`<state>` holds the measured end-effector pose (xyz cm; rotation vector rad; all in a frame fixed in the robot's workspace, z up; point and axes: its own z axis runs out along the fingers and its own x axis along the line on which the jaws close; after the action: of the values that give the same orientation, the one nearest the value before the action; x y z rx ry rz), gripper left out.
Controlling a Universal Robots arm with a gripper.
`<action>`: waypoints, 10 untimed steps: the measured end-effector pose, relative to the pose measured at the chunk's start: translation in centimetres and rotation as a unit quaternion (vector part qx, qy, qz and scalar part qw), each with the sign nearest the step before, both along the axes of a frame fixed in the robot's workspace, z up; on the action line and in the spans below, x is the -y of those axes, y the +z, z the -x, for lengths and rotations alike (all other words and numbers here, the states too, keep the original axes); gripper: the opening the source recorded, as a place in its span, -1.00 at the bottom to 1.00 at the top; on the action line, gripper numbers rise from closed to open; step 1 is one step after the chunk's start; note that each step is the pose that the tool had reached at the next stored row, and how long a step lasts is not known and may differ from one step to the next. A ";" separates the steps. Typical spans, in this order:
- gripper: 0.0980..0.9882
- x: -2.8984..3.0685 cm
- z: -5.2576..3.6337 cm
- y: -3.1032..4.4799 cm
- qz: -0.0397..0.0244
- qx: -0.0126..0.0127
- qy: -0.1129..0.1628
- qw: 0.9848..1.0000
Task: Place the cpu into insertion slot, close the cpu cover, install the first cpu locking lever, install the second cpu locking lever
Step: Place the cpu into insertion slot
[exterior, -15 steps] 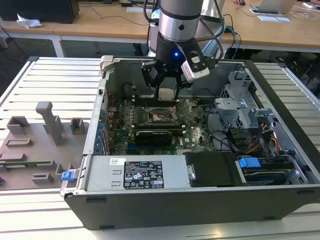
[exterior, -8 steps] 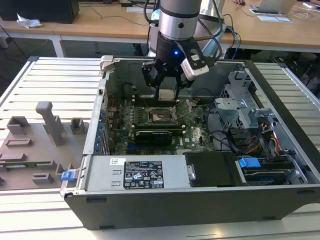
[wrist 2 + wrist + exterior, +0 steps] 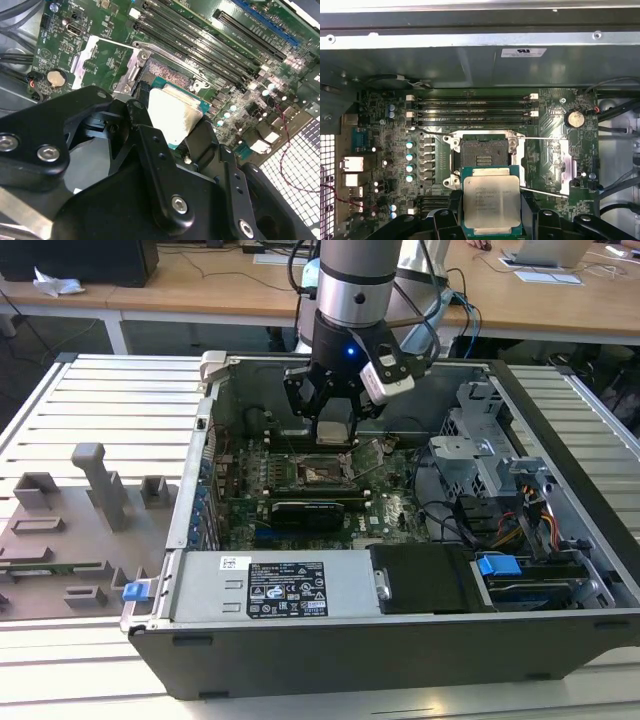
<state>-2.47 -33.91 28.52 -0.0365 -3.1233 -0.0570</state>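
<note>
Closest in both wrist views, the black-linked gripper has its fingers clenched on two opposite edges of the small flat square cpu with its dull silver-tan lid. The chip hangs level above the green motherboard, over one edge of the square black-rimmed insertion slot and not yet seated. At the exterior view's right of the socket, the thin silver cpu cover lies swung fully open, and a thin wire locking lever stands clear. Placing it well probably means centring the chip squarely over the pin grid, matching its corner mark and edge notches, then lowering it straight and flat with no sideways slide, since the pins look easily bent.
</note>
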 end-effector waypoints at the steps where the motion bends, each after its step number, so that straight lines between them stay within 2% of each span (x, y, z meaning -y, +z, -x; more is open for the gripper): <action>1: 0.00 0.00 0.00 -0.05 0.000 0.000 0.000 1.000; 10: 0.00 0.00 0.00 -0.74 0.000 0.000 0.000 1.000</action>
<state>-2.47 -33.91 27.77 -0.0365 -3.1233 -0.0570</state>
